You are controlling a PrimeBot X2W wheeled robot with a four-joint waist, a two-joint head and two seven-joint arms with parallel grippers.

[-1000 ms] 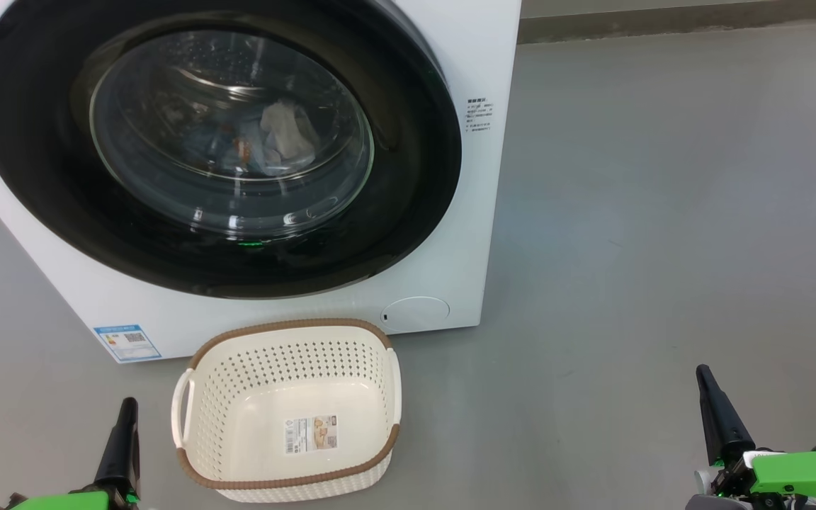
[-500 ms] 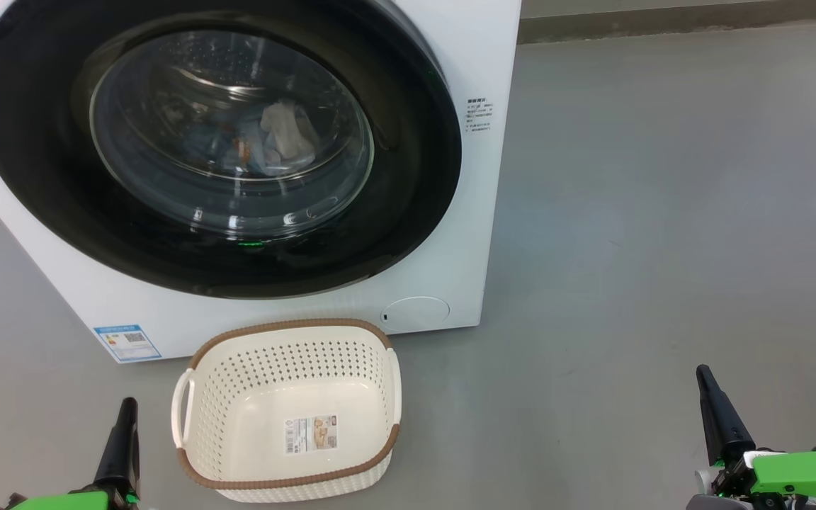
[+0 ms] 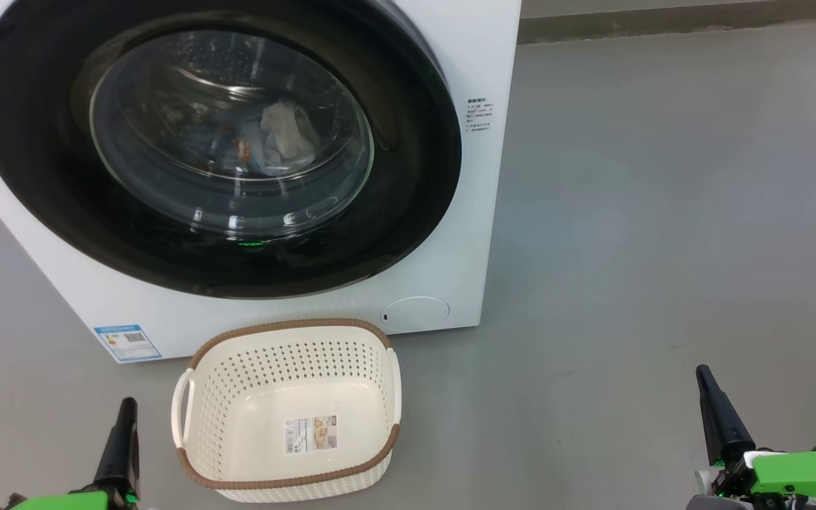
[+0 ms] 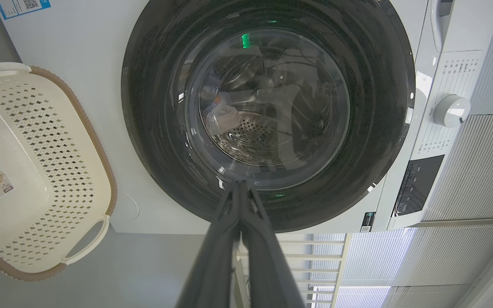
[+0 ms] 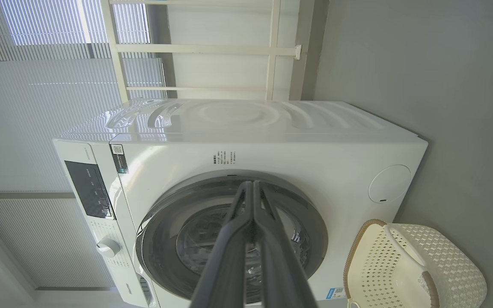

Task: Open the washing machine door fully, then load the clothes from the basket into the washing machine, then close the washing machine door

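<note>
- Head view: washing machine door [image 3: 40, 142] shut flush on the washing machine [image 3: 475, 227]; clothes [image 3: 280, 138] inside the drum, behind the glass.
- Just before the machine, on the floor [image 3: 627, 212]: basket [image 3: 287, 324], bare inside (label sticker on its bottom).
- Low either side of it: left fingers [image 3: 119, 439] and right fingers [image 3: 720, 418], each pair clenched together, grasping nothing; right pair well apart.

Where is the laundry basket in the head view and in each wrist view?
Head view: the basket is at the bottom, left of centre.
Left wrist view: at the left edge, cut off by the frame.
Right wrist view: in the bottom right corner.
Shared landmark: the washing machine door, its black ring close to the basket in all three.
</note>
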